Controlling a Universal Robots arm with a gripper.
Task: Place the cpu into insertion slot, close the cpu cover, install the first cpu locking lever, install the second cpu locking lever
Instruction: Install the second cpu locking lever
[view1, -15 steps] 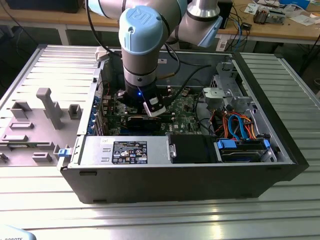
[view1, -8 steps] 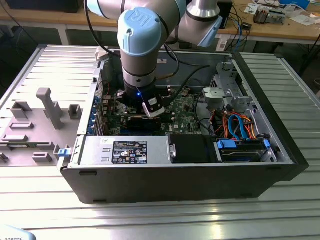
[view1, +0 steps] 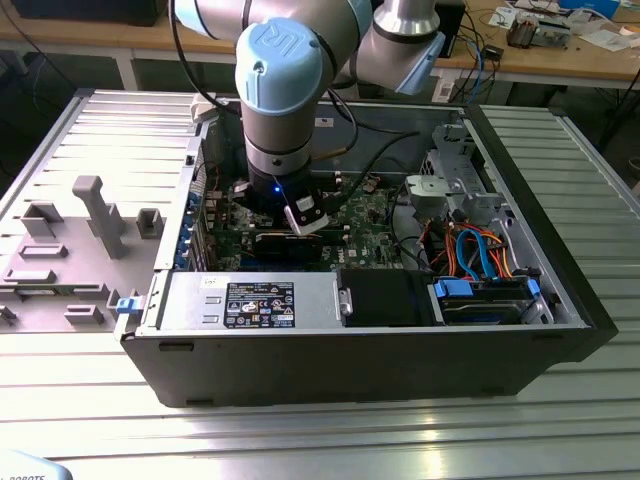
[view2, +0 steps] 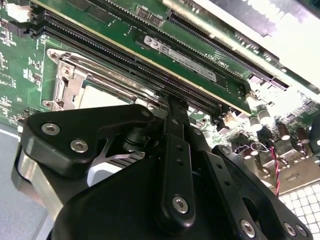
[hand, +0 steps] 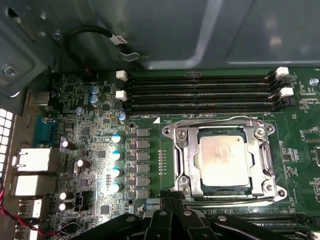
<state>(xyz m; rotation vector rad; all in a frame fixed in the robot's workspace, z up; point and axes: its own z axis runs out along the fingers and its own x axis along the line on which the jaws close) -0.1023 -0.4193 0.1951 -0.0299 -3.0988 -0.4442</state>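
Note:
The cpu (hand: 222, 160), a dull silver square, lies flat in the insertion slot (hand: 274, 192) on the green board. The cpu cover (hand: 186, 150) lies down around it, with the chip showing through its window. Thin wire levers (hand: 215, 120) run along the frame's edges. My gripper (hand: 170, 200) hangs just off one side of the socket, between it and a row of long black slots, fingers together and nothing visibly between them. In the second wrist view the gripper (view2: 175, 102) tip points at the memory slots (view2: 150, 60), with the cpu (view2: 100, 97) beside it. In the exterior view the gripper (view1: 300, 218) reaches down into the open case.
The computer case (view1: 560, 300) lies open on a slatted metal table. A power supply (view1: 250, 300) and drive bay with blue cables (view1: 480, 260) line its near side. Long black memory slots (hand: 200, 92) run beside the socket. A grey fixture tray (view1: 70, 250) sits at the exterior view's left.

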